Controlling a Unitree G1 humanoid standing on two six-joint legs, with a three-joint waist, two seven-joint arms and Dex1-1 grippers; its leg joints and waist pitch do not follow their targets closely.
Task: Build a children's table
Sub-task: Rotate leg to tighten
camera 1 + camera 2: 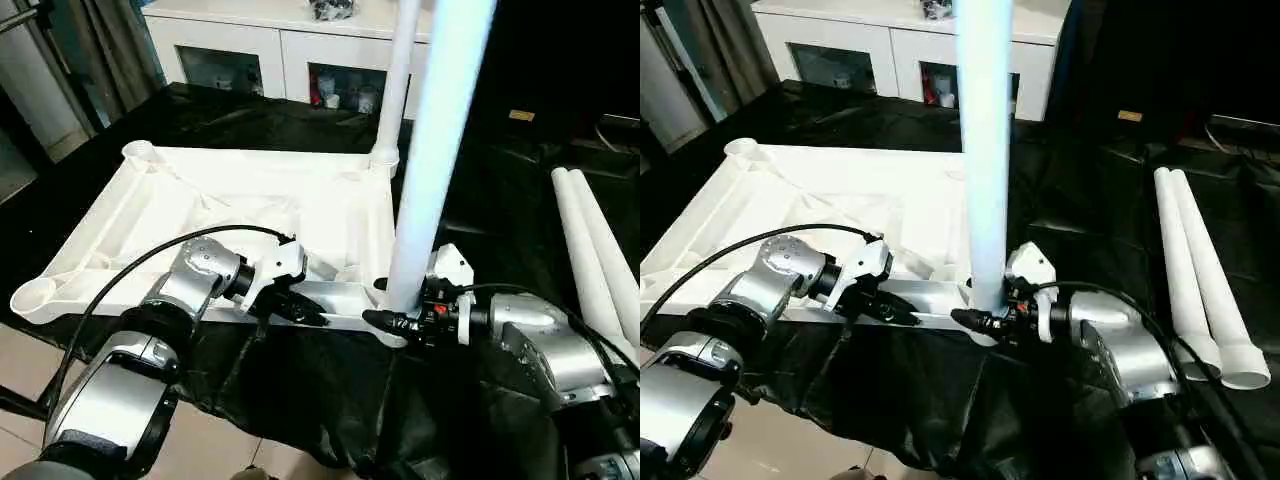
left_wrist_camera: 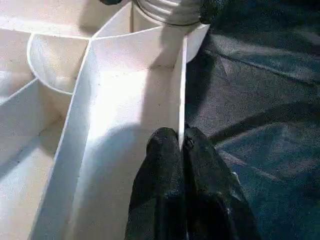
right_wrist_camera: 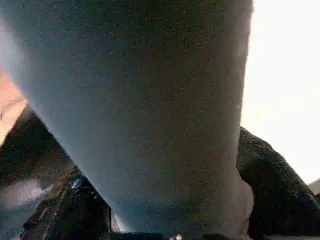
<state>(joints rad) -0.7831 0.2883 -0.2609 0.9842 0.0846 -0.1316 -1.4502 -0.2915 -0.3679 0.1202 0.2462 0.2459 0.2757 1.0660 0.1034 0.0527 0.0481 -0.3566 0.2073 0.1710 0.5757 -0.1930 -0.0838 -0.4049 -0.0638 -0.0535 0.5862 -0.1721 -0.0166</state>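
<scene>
The white tabletop (image 1: 200, 190) lies underside up on black cloth, its ribs and corner sockets showing. One white leg (image 1: 395, 80) stands upright in the far right socket. A second leg (image 1: 430, 150) stands upright in the near right socket. My right gripper (image 1: 395, 322) clasps this leg's base, a black finger (image 3: 280, 185) pressed on each side of the tube (image 3: 150, 100). My left gripper (image 1: 300, 310) is shut on the thin near rim of the tabletop, and the rim (image 2: 181, 100) runs in between its fingers (image 2: 160, 165).
Two more white legs (image 1: 600, 260) lie side by side on the cloth at the right. A white glass-doored cabinet (image 1: 280, 50) stands behind the work. The cloth's front edge hangs over light floor (image 1: 20, 370) near my left arm.
</scene>
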